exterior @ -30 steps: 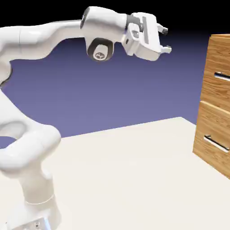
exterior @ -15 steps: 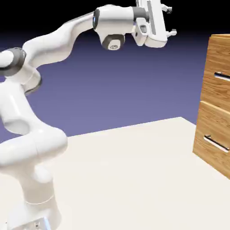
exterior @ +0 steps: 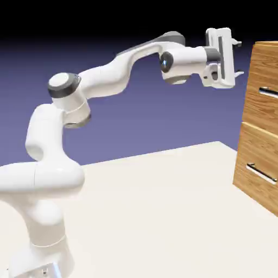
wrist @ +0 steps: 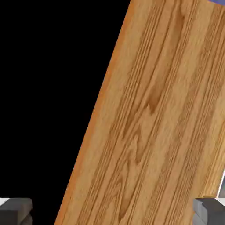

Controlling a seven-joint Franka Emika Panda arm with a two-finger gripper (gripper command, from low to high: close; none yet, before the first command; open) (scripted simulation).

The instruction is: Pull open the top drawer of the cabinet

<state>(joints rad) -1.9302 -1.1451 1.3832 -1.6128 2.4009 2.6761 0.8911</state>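
We have our jaws standing wide with nothing between them, one finger above the other in the exterior view, both pointing to the exterior view's right. A strip of backdrop [exterior: 163, 122] shows between the fingertips [exterior: 238, 72] and the near upright edge of the cabinet [exterior: 256, 168]. Below our arm [exterior: 103, 81], the pale tabletop [exterior: 157, 217] lies open up to the cabinet's foot; its back edge rises gently toward the exterior view's right.

The top drawer [exterior: 258, 111] is at the exterior view's upper right, cut off by the border, with its front turned partly toward our arm. Its silver bar handle [exterior: 269, 92] lies lengthwise across that front, the long axis dipping slightly to the right; we can't see its far end.

In the hand view, wood grain [wrist: 149, 110] fills the middle and right, its orange-lit edge [wrist: 94, 116] slanting from bottom left of centre to the top. Black lies beyond that edge. A metallic sliver [wrist: 222, 186] shows at the lower right border.
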